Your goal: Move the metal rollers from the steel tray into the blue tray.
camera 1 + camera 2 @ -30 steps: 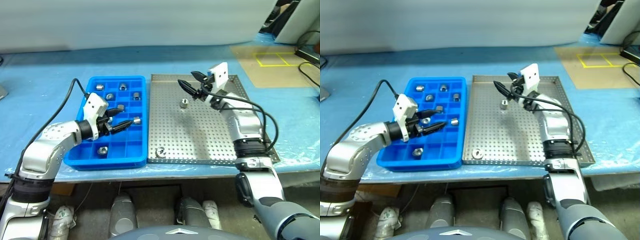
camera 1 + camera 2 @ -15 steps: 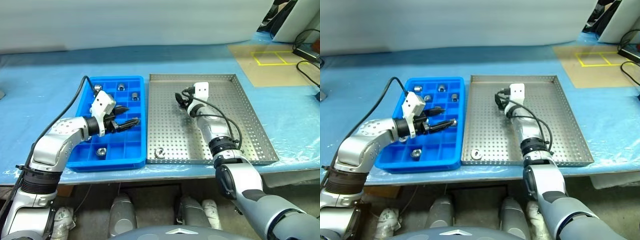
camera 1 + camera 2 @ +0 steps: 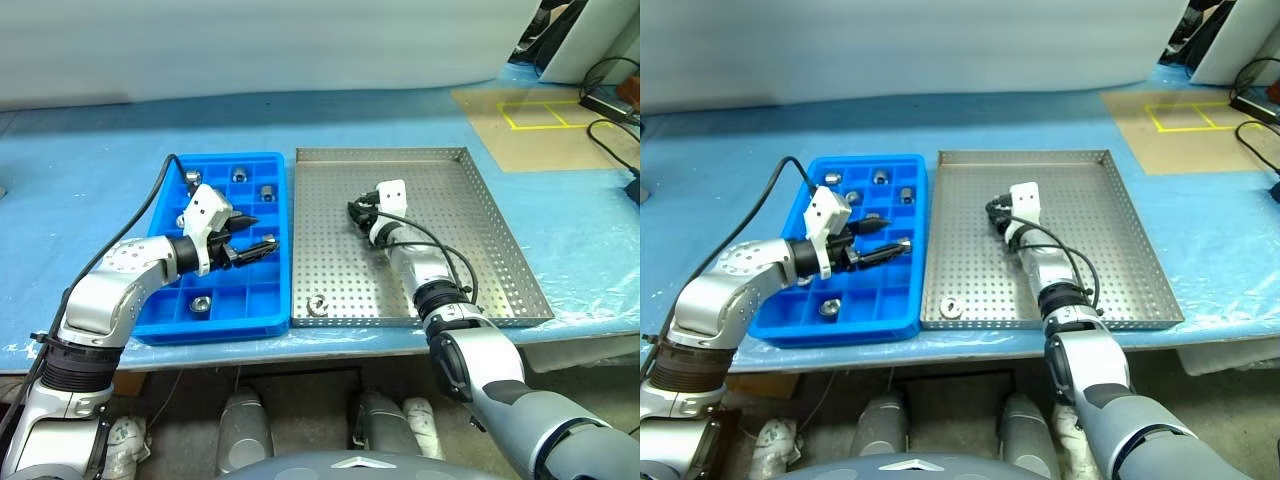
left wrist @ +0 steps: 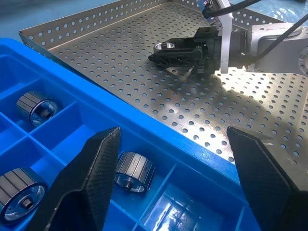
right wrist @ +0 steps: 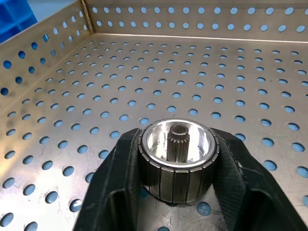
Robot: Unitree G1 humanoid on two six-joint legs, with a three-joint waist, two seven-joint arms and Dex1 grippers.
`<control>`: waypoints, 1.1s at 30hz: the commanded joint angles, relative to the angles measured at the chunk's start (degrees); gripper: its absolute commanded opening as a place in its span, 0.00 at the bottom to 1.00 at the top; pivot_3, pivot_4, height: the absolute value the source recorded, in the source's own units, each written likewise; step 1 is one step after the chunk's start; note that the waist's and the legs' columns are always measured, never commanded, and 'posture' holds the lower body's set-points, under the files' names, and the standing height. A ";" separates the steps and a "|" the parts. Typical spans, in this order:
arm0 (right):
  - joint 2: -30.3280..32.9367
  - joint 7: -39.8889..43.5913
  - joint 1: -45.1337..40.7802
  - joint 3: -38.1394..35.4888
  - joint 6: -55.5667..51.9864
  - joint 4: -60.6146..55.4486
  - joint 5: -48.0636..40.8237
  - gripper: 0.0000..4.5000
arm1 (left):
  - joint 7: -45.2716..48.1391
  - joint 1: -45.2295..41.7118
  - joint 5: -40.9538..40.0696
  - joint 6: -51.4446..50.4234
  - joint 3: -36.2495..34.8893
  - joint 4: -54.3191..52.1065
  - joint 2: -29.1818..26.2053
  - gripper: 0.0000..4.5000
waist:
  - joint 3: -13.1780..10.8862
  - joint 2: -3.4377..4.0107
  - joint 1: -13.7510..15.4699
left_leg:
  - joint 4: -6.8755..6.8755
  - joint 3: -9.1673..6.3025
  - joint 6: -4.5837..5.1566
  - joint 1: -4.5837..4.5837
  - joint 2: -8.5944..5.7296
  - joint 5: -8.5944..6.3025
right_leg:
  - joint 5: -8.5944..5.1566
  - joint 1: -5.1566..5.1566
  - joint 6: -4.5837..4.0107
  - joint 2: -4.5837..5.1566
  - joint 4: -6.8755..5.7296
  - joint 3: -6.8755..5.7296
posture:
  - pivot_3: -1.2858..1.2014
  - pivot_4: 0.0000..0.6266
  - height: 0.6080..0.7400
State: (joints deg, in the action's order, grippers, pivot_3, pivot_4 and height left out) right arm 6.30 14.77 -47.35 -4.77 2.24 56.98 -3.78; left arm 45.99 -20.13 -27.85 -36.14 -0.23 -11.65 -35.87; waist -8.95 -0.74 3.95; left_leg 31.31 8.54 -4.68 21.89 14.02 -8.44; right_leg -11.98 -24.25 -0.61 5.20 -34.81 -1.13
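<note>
The steel tray (image 3: 450, 230) lies on the right, and the blue tray (image 3: 230, 158) adjoins its left side. My right gripper (image 3: 357, 212) rests low on the steel tray's far-left area, shut on a metal roller (image 5: 179, 159) that stands upright between the fingers (image 5: 122, 178). A second roller (image 3: 320, 305) lies near the steel tray's front-left corner. Several rollers (image 3: 201, 301) sit in compartments of the blue tray. My left gripper (image 3: 262, 231) hovers over the blue tray's right half, open with nothing between its fingers (image 4: 96, 163).
Blue sheeting (image 3: 100, 140) covers the table around both trays. A brown mat with yellow tape squares (image 3: 540, 115) lies at the far right, with black cables (image 3: 610, 85) beside it. The table's front edge (image 3: 330, 345) runs just below both trays.
My right arm came down from above the steel tray to its floor and its fingers closed around the roller. The left arm moved slightly to the right. The camera view shifted slightly.
</note>
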 commanded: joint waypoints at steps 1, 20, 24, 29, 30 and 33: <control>-0.49 3.95 0.89 0.65 -0.30 -3.69 -0.93 0.37 | -0.07 -0.06 -0.42 0.14 -2.06 -2.12 -0.99 0.83 | 0.00 0.00 0.00 | 0.00 0.00 0.00 0.01 0.00 0.00 | 0.00 0.00 0.00 0.00 0.00 0.00 | 0.53 0.24 1.00; -7.45 39.04 -2.97 21.31 -18.02 -28.00 -8.13 0.37 | -3.99 18.73 -4.19 -1.80 -23.36 -16.03 -8.57 0.83 | -0.03 0.04 2.01 | -0.20 -0.03 0.07 0.01 0.32 -0.06 | -0.10 -0.02 -0.16 -0.02 0.05 -0.19 | 0.63 0.24 1.00; -10.03 42.21 -3.29 24.10 -14.63 -21.36 -5.48 0.37 | -5.89 22.11 -5.25 -2.70 -25.09 -19.13 -7.80 0.83 | -0.05 0.07 3.57 | -0.22 -0.04 0.02 0.10 0.36 -0.04 | -0.13 -0.04 -0.21 -0.03 0.10 -0.24 | 0.65 0.24 1.00; -9.49 43.27 -2.51 24.86 -11.74 -17.83 -3.01 0.37 | -7.74 24.42 -6.34 -3.39 -26.23 -21.40 -7.22 0.83 | -0.04 0.06 4.83 | -0.21 -0.09 -0.01 0.18 0.39 -0.02 | -0.14 -0.06 -0.21 -0.04 0.11 -0.30 | 0.66 0.24 1.00; -9.06 43.35 -2.40 25.00 -11.03 -17.53 -2.44 0.37 | -7.95 24.72 -6.59 -3.52 -26.41 -21.65 -7.14 0.83 | -0.04 0.06 4.84 | -0.21 -0.09 -0.01 0.14 0.40 -0.03 | -0.14 -0.05 -0.21 -0.05 0.08 -0.29 | 0.66 0.24 1.00; -7.96 46.18 -1.13 25.06 -11.02 -19.81 -3.08 0.44 | -8.29 25.09 -7.06 -3.58 -25.76 -21.94 -7.13 0.83 | -0.04 0.05 4.92 | -0.20 -0.09 0.01 0.11 0.42 -0.03 | -0.14 -0.04 -0.21 -0.06 0.05 -0.29 | 0.65 0.24 1.00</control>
State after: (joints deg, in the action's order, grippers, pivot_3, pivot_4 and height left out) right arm -1.89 59.26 -49.18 20.49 -9.66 39.31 -6.65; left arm 38.18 5.01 -34.01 -39.92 -24.61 -31.82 -42.94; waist -8.99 -0.68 8.87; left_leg 31.12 8.45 -4.65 21.99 14.44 -8.49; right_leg -12.12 -24.28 -0.82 5.14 -34.77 -1.41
